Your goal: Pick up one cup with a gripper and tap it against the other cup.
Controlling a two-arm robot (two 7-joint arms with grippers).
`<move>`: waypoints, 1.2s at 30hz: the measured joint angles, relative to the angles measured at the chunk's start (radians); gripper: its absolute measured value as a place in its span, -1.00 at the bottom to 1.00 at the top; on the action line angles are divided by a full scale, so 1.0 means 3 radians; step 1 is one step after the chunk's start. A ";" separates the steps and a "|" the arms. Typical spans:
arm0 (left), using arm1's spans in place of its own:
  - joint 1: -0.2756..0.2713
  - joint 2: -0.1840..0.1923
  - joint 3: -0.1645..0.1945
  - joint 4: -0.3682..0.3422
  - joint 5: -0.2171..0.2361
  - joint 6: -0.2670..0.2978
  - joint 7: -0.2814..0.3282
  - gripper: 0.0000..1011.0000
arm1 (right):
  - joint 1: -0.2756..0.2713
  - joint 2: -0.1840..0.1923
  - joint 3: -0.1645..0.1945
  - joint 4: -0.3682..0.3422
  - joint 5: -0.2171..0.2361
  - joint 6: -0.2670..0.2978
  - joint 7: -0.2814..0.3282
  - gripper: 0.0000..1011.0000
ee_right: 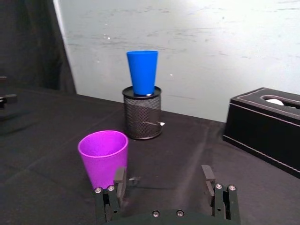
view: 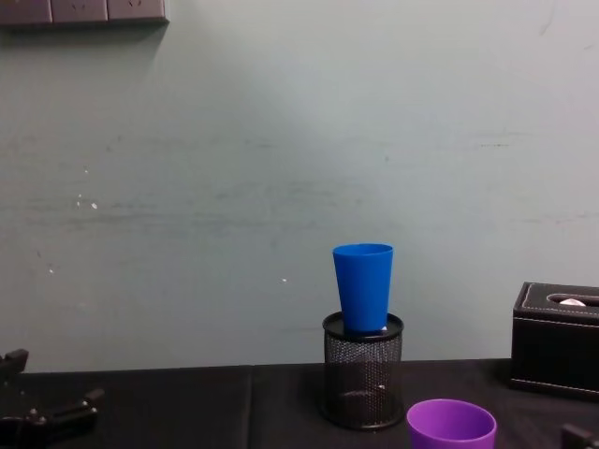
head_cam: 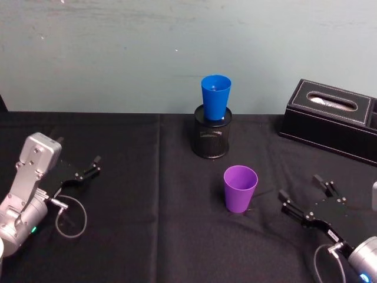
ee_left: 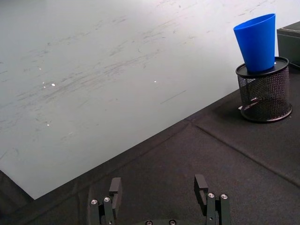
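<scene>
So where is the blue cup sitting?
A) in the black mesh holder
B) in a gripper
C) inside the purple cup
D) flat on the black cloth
A: the blue cup stands upright with its base down in the black mesh holder.

A scuffed pale grey-green wall [view: 281, 140] rises behind the black cloth-covered table [head_cam: 147, 177], with grey panels [view: 80, 9] high on it.
</scene>
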 joint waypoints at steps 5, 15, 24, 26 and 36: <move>0.0000 0.0000 0.0000 0.0000 0.0000 0.0000 0.0000 1.00 | 0.0017 -0.0044 -0.0013 0.0023 -0.0020 -0.0003 0.0071 0.98; 0.0000 0.0000 0.0000 0.0000 0.0000 0.0000 0.0000 1.00 | 0.0094 -0.0162 -0.0051 0.0093 -0.0121 0.0009 0.0184 0.98; 0.0000 0.0000 0.0000 0.0000 0.0000 0.0000 0.0000 1.00 | 0.0171 -0.0263 -0.0070 0.0206 -0.0187 -0.0008 0.0297 0.98; 0.0000 0.0000 0.0000 0.0000 0.0000 0.0000 0.0000 1.00 | 0.0197 -0.0292 -0.0073 0.0253 -0.0206 -0.0019 0.0326 0.98; 0.0000 0.0000 0.0000 0.0000 0.0000 0.0000 0.0000 1.00 | 0.0302 -0.0409 -0.0092 0.0430 -0.0304 -0.0049 0.0464 0.98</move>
